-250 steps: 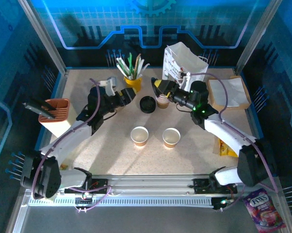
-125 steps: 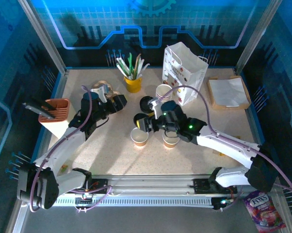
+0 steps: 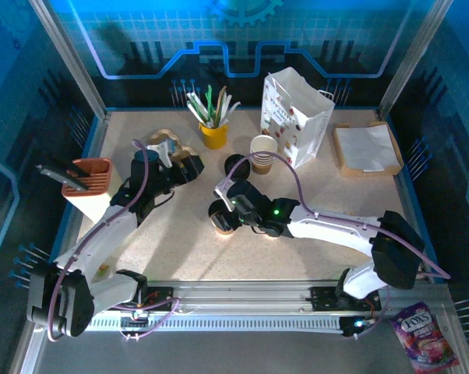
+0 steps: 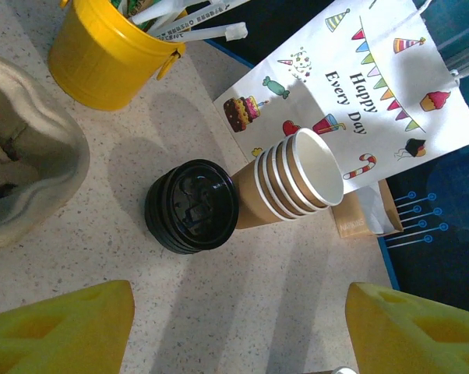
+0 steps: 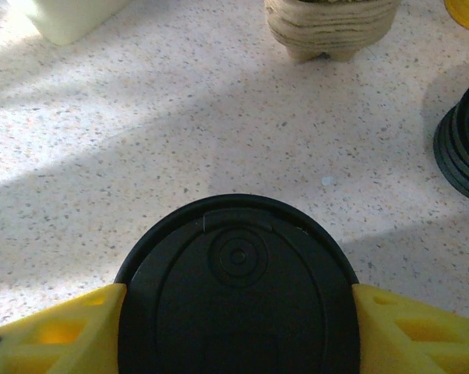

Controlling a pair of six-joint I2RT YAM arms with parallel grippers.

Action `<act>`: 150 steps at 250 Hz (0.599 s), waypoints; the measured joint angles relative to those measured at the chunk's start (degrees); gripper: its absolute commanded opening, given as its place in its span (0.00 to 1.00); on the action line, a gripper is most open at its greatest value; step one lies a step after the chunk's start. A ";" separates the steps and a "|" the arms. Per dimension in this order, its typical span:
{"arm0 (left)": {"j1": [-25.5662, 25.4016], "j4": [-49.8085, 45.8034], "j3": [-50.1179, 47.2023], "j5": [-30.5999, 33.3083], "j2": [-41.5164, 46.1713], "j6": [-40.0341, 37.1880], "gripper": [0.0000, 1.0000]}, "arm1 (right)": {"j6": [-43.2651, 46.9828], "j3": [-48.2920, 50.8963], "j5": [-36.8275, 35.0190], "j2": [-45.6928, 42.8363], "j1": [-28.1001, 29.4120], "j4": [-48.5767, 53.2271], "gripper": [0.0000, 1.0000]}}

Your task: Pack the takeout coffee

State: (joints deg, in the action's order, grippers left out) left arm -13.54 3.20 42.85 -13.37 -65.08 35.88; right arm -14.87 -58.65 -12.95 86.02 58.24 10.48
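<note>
A small brown paper cup (image 3: 225,228) stands at mid-table with a round black lid (image 3: 221,209) on top of it. My right gripper (image 3: 221,212) is shut on that lid. In the right wrist view the lid (image 5: 234,304) spans the whole gap between my yellow fingers (image 5: 55,335). A second brown cup (image 3: 270,232) is mostly hidden under my right arm. My left gripper (image 3: 189,166) hangs open to the left of the lid stack. In the left wrist view my left gripper (image 4: 238,335) has only bare table between its fingers.
A stack of black lids (image 3: 236,167) and a stack of lidless cups (image 3: 262,152) sit in front of the white paper bag (image 3: 297,117). The yellow utensil cup (image 3: 213,134), a pulp cup carrier (image 3: 164,145), an orange holder (image 3: 90,183) and napkins (image 3: 367,148) ring the work area.
My right gripper carried a black lid from beside the cup stack forward and left onto the left cup. My left arm drew back to the left and has since held still.
</note>
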 measured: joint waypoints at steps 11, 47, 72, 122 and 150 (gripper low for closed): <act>0.00 0.00 -0.02 -0.07 0.00 0.00 0.73 | 0.17 0.00 -0.39 0.44 0.00 -0.02 0.63; 0.00 0.07 -0.61 -0.22 0.02 0.00 0.73 | 0.61 0.00 -1.29 1.79 0.20 -0.20 0.65; 0.00 0.07 -1.09 -0.42 0.02 0.00 0.73 | 0.61 0.00 -1.64 2.51 0.44 -0.61 0.67; 0.00 0.11 -1.31 -0.42 0.02 0.00 0.73 | 0.63 0.00 -2.14 3.02 0.90 -0.68 0.70; 0.00 0.13 -1.60 -0.42 0.04 0.00 0.73 | 0.92 0.00 -2.73 3.39 1.22 -0.66 0.73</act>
State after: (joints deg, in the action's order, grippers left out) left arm -13.54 3.33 41.25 -13.78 -65.04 35.88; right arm -13.96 -58.65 -15.68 89.41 59.46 9.82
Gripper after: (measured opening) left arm 0.729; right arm 0.719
